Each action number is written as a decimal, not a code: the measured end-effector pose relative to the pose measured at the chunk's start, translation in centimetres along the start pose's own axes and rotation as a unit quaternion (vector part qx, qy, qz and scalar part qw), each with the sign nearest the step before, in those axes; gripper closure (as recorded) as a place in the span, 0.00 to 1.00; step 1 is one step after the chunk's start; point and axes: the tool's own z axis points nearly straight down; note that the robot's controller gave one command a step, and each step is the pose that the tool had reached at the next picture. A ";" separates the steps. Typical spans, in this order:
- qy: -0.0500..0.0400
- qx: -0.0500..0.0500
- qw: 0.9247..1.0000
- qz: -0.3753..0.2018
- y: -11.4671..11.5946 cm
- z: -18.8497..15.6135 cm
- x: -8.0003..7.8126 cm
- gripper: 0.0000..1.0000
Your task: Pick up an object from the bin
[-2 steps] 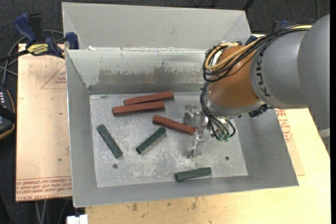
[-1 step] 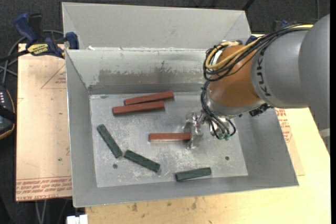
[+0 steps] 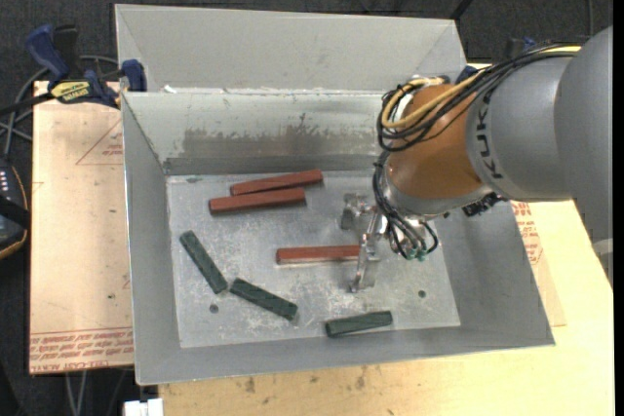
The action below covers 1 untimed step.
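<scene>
When this moment was inspected, you had the gripper (image 3: 364,268) set low over the floor of the grey bin (image 3: 146,239), at the right end of a red-brown bar (image 3: 312,255) that lay flat near the middle. Whether the claw was spread or pressed together could not be told, because the wrist hid too much of it. No hold on the bar could be confirmed.

Risks, given as judgement:
- The gripper stood at the bar's very end, not over its middle. A lift from there could have let the bar swing, dip or slip free.
- A closure just off the end could merely have pushed the bar leftward.

A dark green bar (image 3: 359,323) lay near, toward the front wall. Two further red-brown bars (image 3: 276,182) lay well apart at the back and posed no hindrance.
</scene>
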 end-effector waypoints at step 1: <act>0.000 0.000 0.997 -0.071 2.8 0.0 0.5 0.00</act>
